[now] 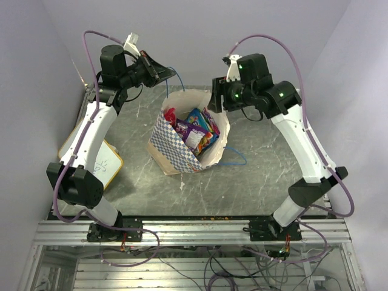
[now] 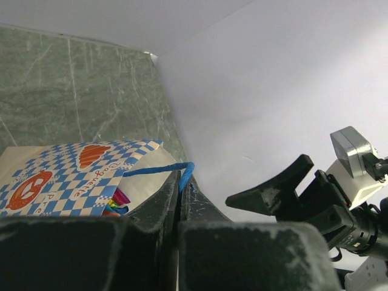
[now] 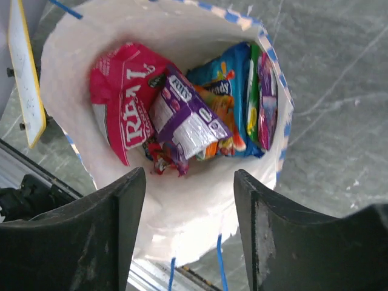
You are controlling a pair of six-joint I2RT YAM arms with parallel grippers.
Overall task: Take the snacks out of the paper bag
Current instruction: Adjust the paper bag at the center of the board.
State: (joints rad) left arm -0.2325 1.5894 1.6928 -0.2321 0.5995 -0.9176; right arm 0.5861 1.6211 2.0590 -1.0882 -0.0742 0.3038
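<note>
Right tool (image 3: 189,177) spread wide, straight above paper bag (image 3: 63,66) mouth, mid-desk (image 1: 267,176). Purple snack packet (image 3: 185,118) uppermost, directly below. Left tool (image 2: 180,203) clenched on blue cord handle (image 2: 154,170). Right arm nearer.

Top camera is looking down from behind both arm bases (image 1: 108,231). Wrist cameras are sharing the paper bag (image 1: 176,148): right closely inside, left past its fingers (image 2: 91,254).

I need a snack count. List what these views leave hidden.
1. Lower snacks: right wrist view, buried under the upper ones.
2. Bag interior: left wrist view, blocked by its wall and the left gripper.
3. Whiteboard: top view, partly under the left arm.
</note>
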